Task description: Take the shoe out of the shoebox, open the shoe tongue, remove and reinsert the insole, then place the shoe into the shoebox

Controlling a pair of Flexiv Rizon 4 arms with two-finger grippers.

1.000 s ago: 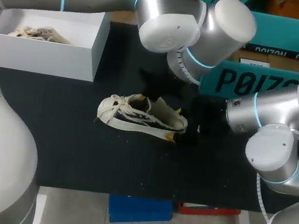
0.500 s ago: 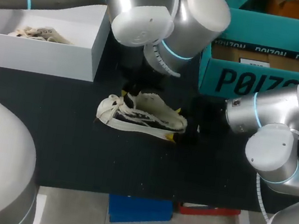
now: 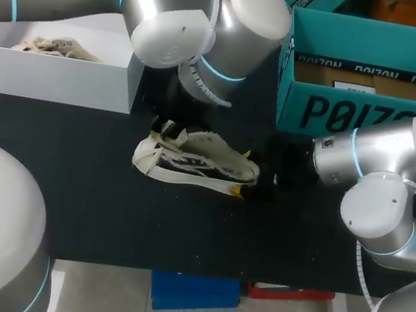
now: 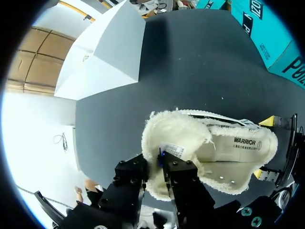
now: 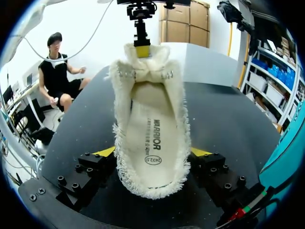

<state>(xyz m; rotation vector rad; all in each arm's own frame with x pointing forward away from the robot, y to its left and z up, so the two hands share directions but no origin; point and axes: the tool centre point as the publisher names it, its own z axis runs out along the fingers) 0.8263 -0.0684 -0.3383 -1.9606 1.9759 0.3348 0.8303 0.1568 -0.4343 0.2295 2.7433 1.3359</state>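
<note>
A cream canvas shoe (image 3: 195,162) stands on its sole on the black table (image 3: 105,203), toe to the left. My right gripper (image 3: 243,174) is shut on its heel, one yellow tip on each side of the shoe (image 5: 152,105) in the right wrist view. Between those fingers the printed insole (image 5: 153,143) shows inside the shoe. My left gripper (image 3: 166,128) is at the top of the shoe. Its black fingers (image 4: 178,174) pinch the fleecy tongue (image 4: 171,138), which is folded back toward the toe. The teal shoebox (image 3: 357,116) stands open at the back right.
A white box (image 3: 62,77) stands at the back left with another cream shoe (image 3: 51,46) inside. My left arm's elbow hangs over the table between the two boxes. Bare black table stretches in front of the shoe.
My left arm has swung to the left and drawn the tongue back toward the toe, so the shoe mouth is wider. The right gripper and the heel have stayed put.
</note>
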